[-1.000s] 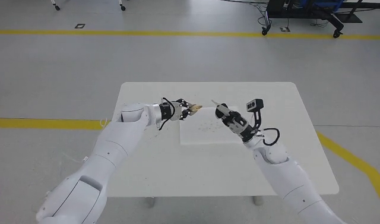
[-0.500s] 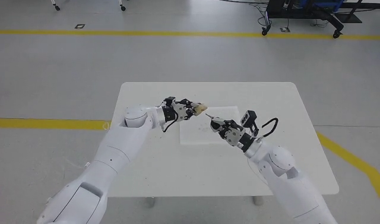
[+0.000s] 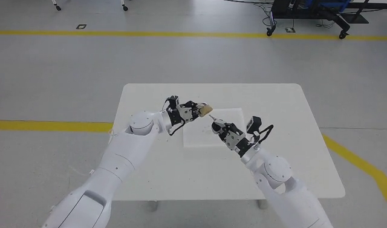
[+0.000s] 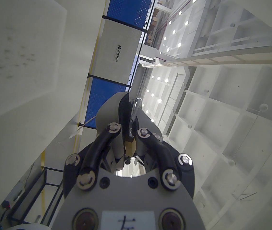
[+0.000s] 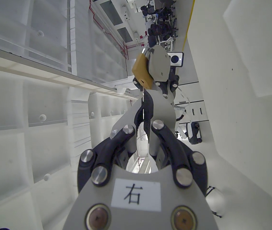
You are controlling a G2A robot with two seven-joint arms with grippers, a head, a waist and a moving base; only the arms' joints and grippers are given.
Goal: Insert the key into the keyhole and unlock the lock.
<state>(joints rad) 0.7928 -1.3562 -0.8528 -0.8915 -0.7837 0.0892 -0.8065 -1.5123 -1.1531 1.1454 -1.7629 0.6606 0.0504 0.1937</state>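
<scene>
Now the gap is closed: a second ago the right gripper point(image 3: 216, 127) was already close to the left one, and it has edged in above the table point(image 3: 290, 107) while the left gripper point(image 3: 195, 111) has turned the lock point(image 3: 205, 110) towards it. That puts the task at the insertion itself, I judge. The right fingers point(image 5: 163, 113) are pinched narrow on the key point(image 5: 146, 114), whose dark blade runs out beyond them to the lock's underside. Whether its tip is already in the keyhole, I cannot tell. The left fingers point(image 5: 161, 65) are clamped on the shackle, and the brass body juts past their tips.
</scene>
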